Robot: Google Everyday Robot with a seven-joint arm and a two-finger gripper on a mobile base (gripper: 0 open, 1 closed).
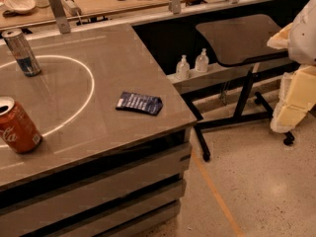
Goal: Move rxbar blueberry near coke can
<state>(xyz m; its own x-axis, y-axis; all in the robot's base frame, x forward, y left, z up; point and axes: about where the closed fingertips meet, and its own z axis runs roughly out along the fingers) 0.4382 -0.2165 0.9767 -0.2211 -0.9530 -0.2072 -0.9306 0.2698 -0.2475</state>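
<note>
The rxbar blueberry (139, 103), a flat dark navy wrapper with white lettering, lies on the grey table (103, 132) near its right edge. The coke can (18, 126), red-orange with white script and a silver top, stands upright at the table's front left, well apart from the bar. My gripper is in view. Its open cream fingers show at the right edge of the frame, off the table and far to the right of the bar.
A taller silver-and-blue can (21, 52) stands at the table's back left, on a white circle line (92, 85). A black rolling side table (242, 38) and two sanitizer bottles (192, 64) are to the right. A bench with a bowl (19, 4) is behind.
</note>
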